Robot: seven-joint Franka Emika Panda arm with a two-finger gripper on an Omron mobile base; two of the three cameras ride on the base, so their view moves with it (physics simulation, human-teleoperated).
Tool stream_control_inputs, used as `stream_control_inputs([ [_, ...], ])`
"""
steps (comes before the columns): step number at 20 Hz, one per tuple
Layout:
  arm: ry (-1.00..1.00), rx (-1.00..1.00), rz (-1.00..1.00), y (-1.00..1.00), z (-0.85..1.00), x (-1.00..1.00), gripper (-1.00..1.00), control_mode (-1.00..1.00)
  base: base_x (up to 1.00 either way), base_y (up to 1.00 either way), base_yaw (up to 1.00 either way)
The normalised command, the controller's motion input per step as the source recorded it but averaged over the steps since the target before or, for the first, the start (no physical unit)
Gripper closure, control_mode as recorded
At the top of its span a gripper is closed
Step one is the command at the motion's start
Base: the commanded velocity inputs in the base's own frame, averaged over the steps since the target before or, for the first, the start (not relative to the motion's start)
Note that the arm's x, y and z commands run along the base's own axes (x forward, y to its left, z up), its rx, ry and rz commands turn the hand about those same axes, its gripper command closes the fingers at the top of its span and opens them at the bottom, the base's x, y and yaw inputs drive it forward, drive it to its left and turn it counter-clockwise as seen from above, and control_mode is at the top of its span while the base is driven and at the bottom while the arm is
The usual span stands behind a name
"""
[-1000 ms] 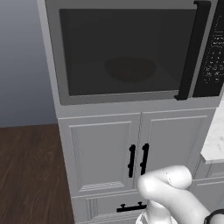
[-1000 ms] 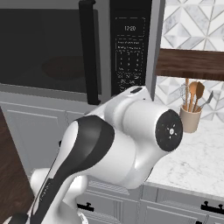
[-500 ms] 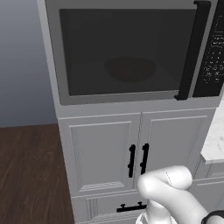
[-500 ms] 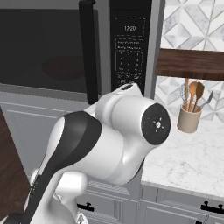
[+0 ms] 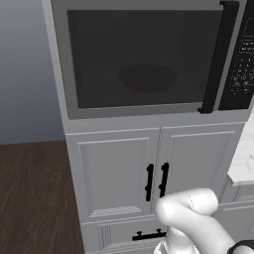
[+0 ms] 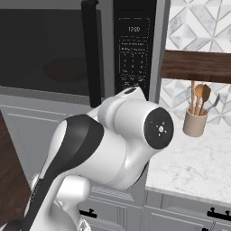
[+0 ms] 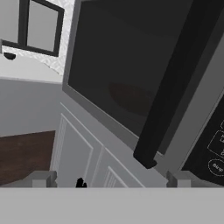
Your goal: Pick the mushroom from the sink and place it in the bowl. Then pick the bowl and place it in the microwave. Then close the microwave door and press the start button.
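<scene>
You find the microwave door (image 5: 144,54) shut with the bowl (image 5: 147,78) dimly visible inside, and the gripper (image 7: 111,180) spread wide and empty, presumably freed to press start.

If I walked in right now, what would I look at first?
Probably the big grey microwave above the cabinet doors, its door shut, with the reddish-brown bowl showing dimly through the dark window. Then the robot's fat white arm low in front, and a pot of wooden spoons on the marble counter to the right.
</scene>
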Motion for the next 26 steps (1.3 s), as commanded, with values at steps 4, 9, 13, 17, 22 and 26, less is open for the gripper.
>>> stream_control_inputs([
  [4,0.00,0.00,0.00,0.00,0.00,0.14,-1.00,-1.00,0.00,0.00,0.00],
  [9,0.00,0.00,0.00,0.00,-0.05,0.20,-1.00,-1.00,0.00,0.00,0.00],
  [13,0.00,0.00,0.00,0.00,-0.12,0.28,-1.00,-1.00,0.00,0.00,0.00],
  [17,0.00,0.00,0.00,0.00,-0.14,0.21,-1.00,-1.00,0.00,0.00,0.00],
  [22,-0.01,0.00,0.00,0.00,-0.07,0.16,-1.00,-1.00,0.00,0.00,0.00],
  [26,-0.04,-0.02,0.00,0.00,0.00,0.01,-1.00,-1.00,0.00,0.00,0.00],
])
